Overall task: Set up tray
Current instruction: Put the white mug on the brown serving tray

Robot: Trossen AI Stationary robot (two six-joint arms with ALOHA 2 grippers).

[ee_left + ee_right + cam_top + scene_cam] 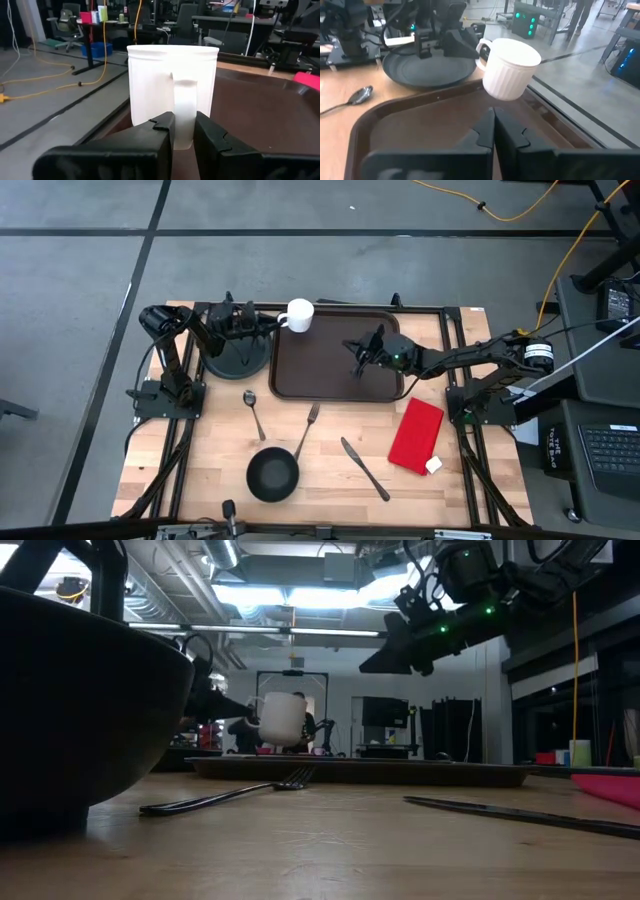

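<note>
**Mug held at the tray's corner**

While the tray (pixel 335 380) lies on the far middle of the wooden table (pixel 330 455), the left gripper (pixel 277 323) is clamped on the handle of a white mug (pixel 299 315), held above the tray's far left corner. Over the tray's right part hovers the right gripper (pixel 357 358), fingers together on nothing. Left of the tray sits a round black plate (pixel 238 360); nearer lie a spoon (pixel 253 412), fork (pixel 306 431), knife (pixel 364 468), black bowl (pixel 272 476) and red napkin (pixel 416 435).

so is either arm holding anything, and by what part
The left end effector holds the white mug by its handle, lifted over the tray's corner. The right end effector holds nothing.
</note>
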